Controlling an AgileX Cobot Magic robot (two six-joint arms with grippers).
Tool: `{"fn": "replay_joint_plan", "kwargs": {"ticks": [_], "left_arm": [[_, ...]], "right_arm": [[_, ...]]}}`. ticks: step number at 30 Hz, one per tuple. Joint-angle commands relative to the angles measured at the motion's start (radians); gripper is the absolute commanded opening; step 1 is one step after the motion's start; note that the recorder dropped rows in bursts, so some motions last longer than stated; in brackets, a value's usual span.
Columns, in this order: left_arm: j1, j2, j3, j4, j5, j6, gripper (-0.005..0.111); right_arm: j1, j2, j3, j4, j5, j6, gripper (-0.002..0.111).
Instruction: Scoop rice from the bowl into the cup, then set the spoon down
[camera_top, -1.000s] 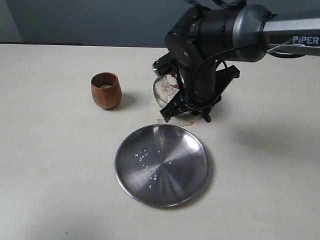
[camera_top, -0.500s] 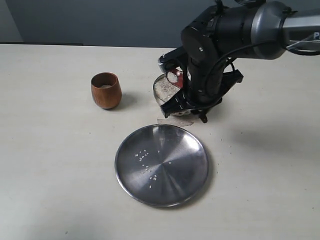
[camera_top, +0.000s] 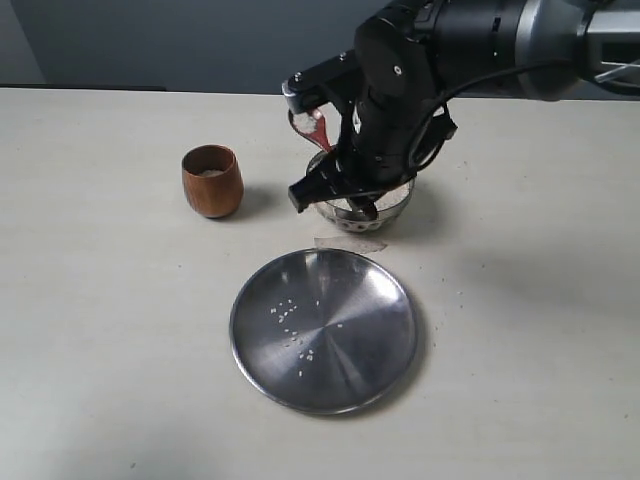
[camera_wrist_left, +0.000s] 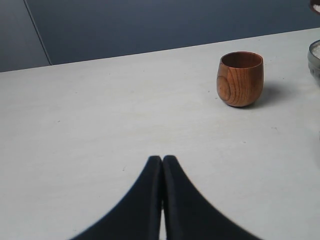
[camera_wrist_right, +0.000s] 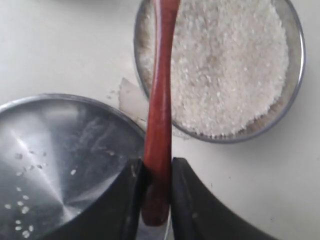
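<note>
The spoon (camera_wrist_right: 159, 125) is clamped in the right tool (camera_wrist_right: 157, 169) above the bowl (camera_wrist_right: 298, 75) of rice (camera_wrist_right: 230, 70); left tool (camera_wrist_left: 162, 161) pinched closed.

Cup (camera_wrist_left: 240, 79): brown wood, visible grain, soft satin sheen.
Bowl (camera_wrist_right: 296, 85): shiny steel, bright reflective rim.
Rice (camera_wrist_right: 230, 65): matt white, dry, granular.
Spoon (camera_wrist_right: 159, 115): reddish-brown wood, smooth, glossy handle.
Plate (camera_top: 370, 345): steel, shiny, faint radial streaks, with a few matt white grains.
Table (camera_top: 100, 350): pale, matt, faintly mottled.
Left gripper (camera_wrist_left: 162, 160), right gripper (camera_wrist_right: 157, 172): black, smooth, matt.
</note>
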Motion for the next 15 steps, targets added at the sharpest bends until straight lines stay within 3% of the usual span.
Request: {"fn": "replay_joint_plan", "kwargs": {"ticks": [1, 15], "left_arm": [[-0.002, -0.005, 0.005, 0.006, -0.004, -0.002, 0.000], [-0.002, -0.005, 0.005, 0.006, -0.004, -0.002, 0.000]], "right_arm": [[0.032, 0.007, -0.073, 0.002, -0.003, -0.016, -0.001], [0.102, 0.140, -0.217, -0.062, 0.040, -0.022, -0.001]]}}
